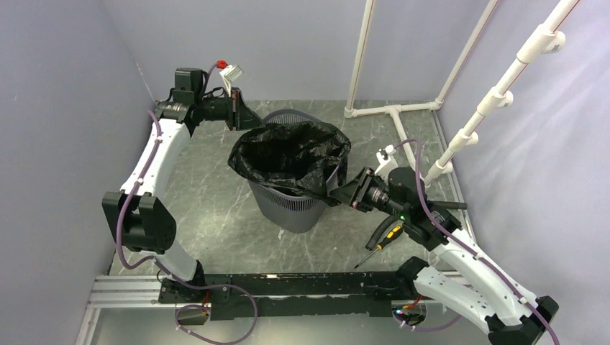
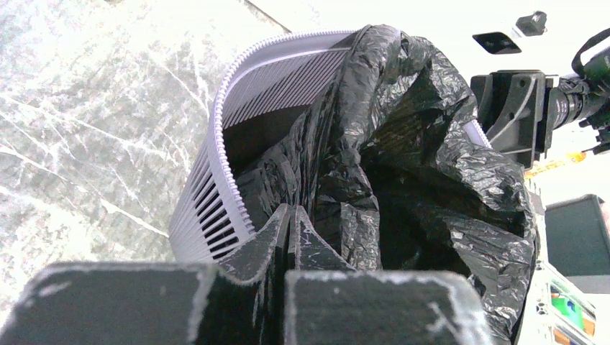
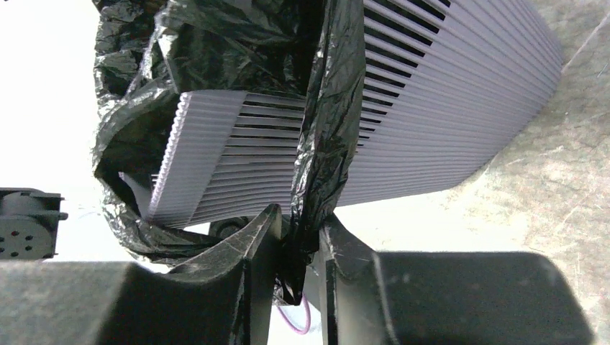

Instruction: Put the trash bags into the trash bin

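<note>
The dark grey mesh trash bin [image 1: 288, 205] stands upright mid-table. A glossy black trash bag [image 1: 291, 154] is spread over its mouth and sags inside, with part of the far rim bare. My left gripper [image 1: 248, 118] is at the bin's far-left rim, shut on the bag's edge [image 2: 338, 165] beside the bin's ribbed wall [image 2: 216, 194]. My right gripper [image 1: 338, 190] is at the near-right side, shut on a bunched strip of bag [image 3: 327, 129] that hangs down outside the bin wall [image 3: 446, 93].
A yellow-and-black screwdriver [image 1: 385, 237] lies on the table under the right arm. A white pipe frame [image 1: 392, 109] stands at the back right, with a slanted pipe [image 1: 503, 86] along the right wall. A small red-and-white part [image 1: 229, 70] sits above the left wrist.
</note>
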